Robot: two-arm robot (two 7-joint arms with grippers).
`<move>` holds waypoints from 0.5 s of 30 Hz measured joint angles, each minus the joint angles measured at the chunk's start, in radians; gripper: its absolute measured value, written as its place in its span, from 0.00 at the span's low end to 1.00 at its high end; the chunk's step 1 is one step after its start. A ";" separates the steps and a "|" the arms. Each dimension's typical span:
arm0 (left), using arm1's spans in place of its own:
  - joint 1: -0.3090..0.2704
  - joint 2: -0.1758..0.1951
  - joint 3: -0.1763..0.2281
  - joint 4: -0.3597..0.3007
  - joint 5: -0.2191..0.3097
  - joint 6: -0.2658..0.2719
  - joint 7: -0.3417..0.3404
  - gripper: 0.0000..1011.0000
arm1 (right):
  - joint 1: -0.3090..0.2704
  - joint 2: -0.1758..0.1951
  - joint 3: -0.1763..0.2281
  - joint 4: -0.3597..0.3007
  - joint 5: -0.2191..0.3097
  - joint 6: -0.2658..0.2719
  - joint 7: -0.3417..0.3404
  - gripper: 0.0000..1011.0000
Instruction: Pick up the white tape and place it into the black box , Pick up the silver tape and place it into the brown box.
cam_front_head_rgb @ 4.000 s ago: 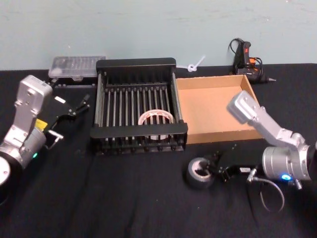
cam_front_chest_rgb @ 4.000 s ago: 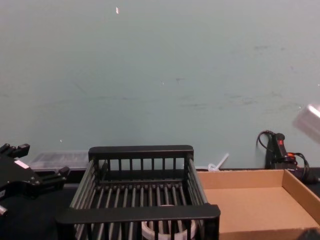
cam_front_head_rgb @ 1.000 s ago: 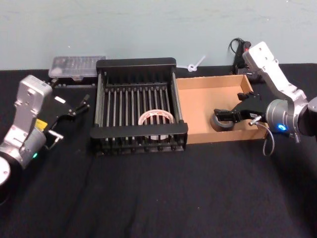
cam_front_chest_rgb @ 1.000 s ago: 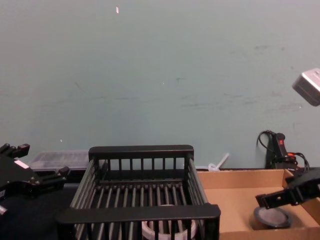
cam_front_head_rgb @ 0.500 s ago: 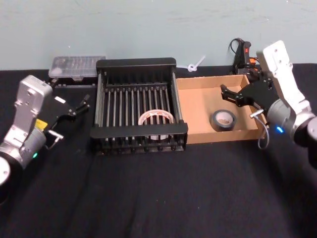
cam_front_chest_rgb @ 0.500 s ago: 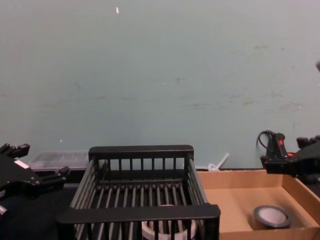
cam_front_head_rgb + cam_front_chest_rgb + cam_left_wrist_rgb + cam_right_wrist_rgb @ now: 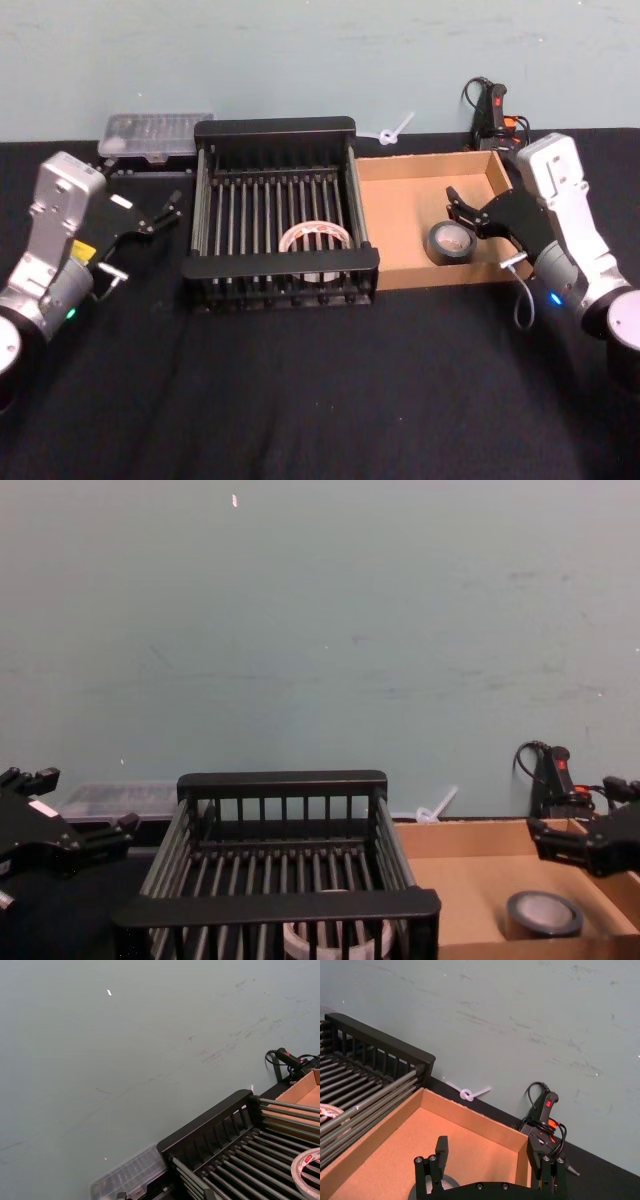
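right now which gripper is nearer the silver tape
Right. The right gripper is open just above the silver tape, which lies in the brown box. The left gripper sits far off, beyond the black box.

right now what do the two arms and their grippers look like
Both arms are silver-grey metal with boxy light-grey wrist blocks and rounded joints. The left gripper is black with slim fingers, a white label and a yellow patch near its base. The right gripper is black too, with a thin grey cable looping beneath it. A green light shows on the left arm and a blue one on the right.
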 joint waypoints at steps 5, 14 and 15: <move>0.000 0.000 0.000 0.000 0.000 0.000 0.000 0.99 | -0.009 -0.005 0.009 0.006 -0.008 -0.010 -0.002 0.99; 0.000 0.000 0.000 0.000 0.000 0.000 0.000 0.99 | -0.008 -0.004 0.008 0.005 -0.007 -0.009 -0.002 0.99; 0.000 0.000 0.000 0.000 0.000 0.000 0.000 0.99 | -0.008 -0.004 0.007 0.005 -0.007 -0.009 -0.002 0.99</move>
